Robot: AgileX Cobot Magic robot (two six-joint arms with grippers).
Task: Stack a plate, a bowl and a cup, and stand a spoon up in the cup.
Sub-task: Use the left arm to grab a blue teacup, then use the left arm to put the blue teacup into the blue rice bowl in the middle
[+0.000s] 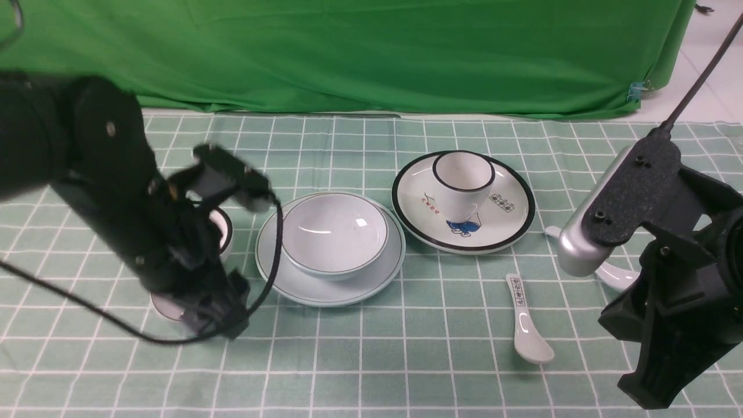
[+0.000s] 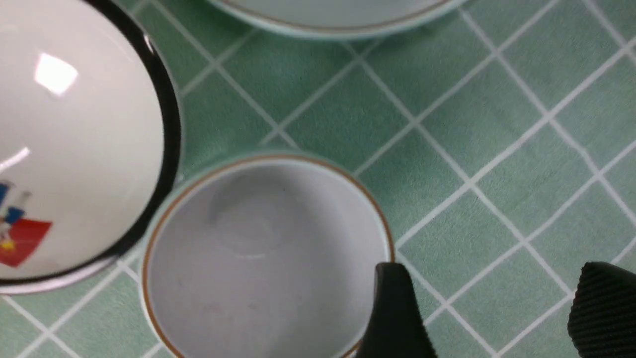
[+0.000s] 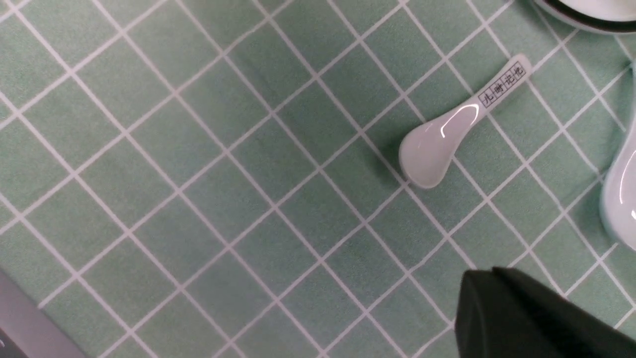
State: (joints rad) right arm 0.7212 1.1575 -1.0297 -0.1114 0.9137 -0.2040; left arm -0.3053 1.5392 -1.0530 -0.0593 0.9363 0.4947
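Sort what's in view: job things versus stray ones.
Job:
- pale blue-green round plate
- pale blue-green shallow bowl
- small pale blue-green cup
- plain white ceramic spoon

Stray:
- black-rimmed white plate, cup, bowl
- white print-handled spoon

smooth glazed ceramic throughout the tableware — the pale blue-green bowl (image 1: 336,232) glossy with bright highlights, the printed spoon (image 3: 437,141) just as shiny. the backdrop (image 1: 371,52) looks like soft, creased cloth — matt beside the smooth silvery casing (image 1: 580,249) on the right arm (image 1: 685,261), whose black cover appears grainy.
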